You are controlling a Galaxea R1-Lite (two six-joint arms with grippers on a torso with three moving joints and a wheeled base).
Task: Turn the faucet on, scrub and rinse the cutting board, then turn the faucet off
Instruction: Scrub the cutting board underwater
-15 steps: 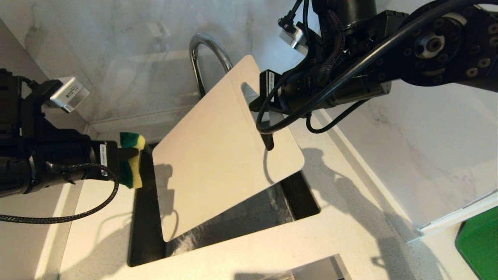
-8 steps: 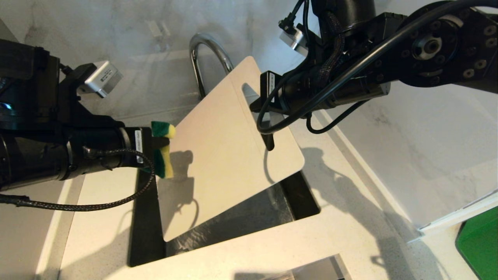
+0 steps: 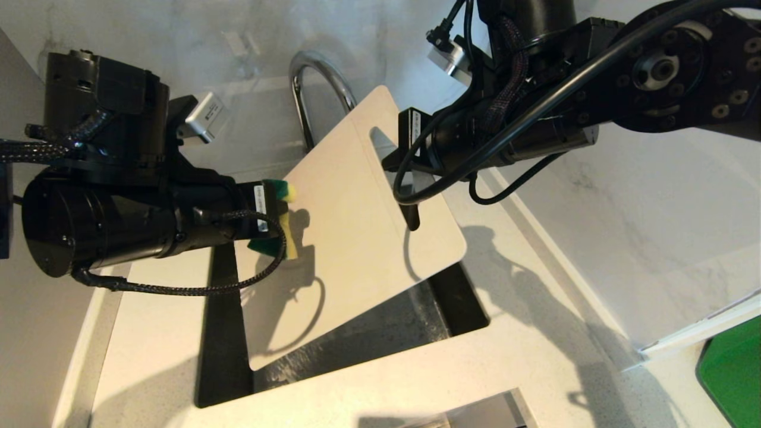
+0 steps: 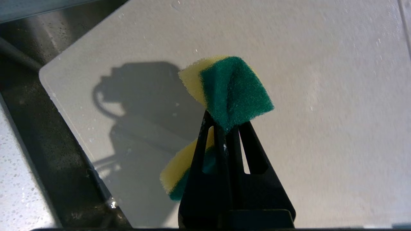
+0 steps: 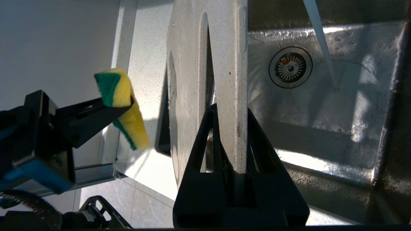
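While the left gripper [image 3: 284,221] reaches in from the left over the sink's edge, its fingers pinch a folded green-and-yellow sponge [image 3: 280,219] just at the near face of the cutting board [image 3: 339,238]; whether sponge and board touch I cannot tell. That pale board hangs tilted above the dark sink [image 3: 380,333], handle slot uppermost. Behind its upper edge rises the chrome faucet [image 3: 309,83], and in the right wrist view a thin stream of water [image 5: 321,41] falls toward the drain [image 5: 290,66]. On the right, the right gripper [image 3: 410,196] clamps the board's edge beside the slot. A green slab [image 3: 734,380] lies far right on the counter [image 3: 535,368].
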